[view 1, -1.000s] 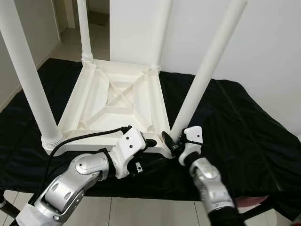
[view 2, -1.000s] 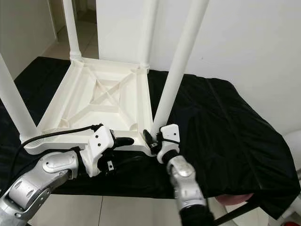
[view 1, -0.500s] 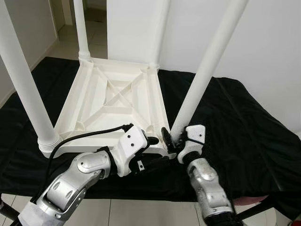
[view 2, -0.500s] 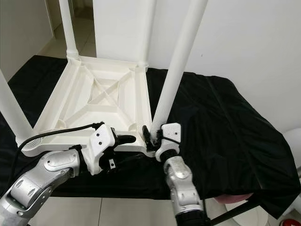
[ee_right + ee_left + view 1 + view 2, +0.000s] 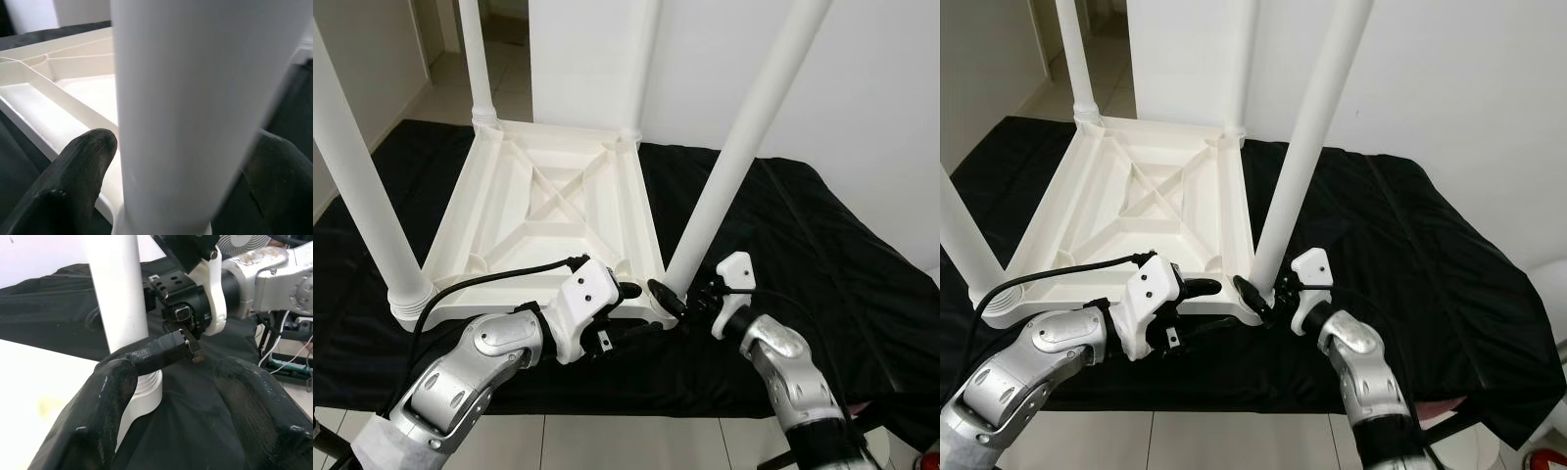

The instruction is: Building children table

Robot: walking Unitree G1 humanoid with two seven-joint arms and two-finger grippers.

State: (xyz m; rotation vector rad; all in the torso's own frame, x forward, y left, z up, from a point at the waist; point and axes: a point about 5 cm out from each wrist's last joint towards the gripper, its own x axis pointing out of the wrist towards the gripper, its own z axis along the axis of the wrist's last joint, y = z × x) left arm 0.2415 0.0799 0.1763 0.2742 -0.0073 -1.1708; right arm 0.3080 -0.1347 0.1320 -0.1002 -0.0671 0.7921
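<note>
A white children's table (image 5: 641,211) lies upside down on a black cloth (image 5: 822,255), its legs pointing up. My right gripper (image 5: 674,299) is at the base of the near right leg (image 5: 734,166). In the right wrist view that leg (image 5: 186,112) stands between the black fingers (image 5: 73,181), which stand apart, so the gripper is open around it. My left gripper (image 5: 641,313) is open at the table's near edge, just left of that leg. In the left wrist view its wide-apart fingers (image 5: 93,416) frame the leg base (image 5: 142,396) and the right gripper's finger (image 5: 166,352).
The near left leg (image 5: 362,196) and two far legs (image 5: 475,59) rise around the frame. A white wall (image 5: 862,88) is close behind on the right. Tiled floor (image 5: 607,441) shows below the cloth's front edge, and a doorway (image 5: 440,59) at the far left.
My right wrist has swung out to the right of the leg base while its fingers stay at the leg. The left gripper has stayed at the table's edge. The camera shifted slightly.
</note>
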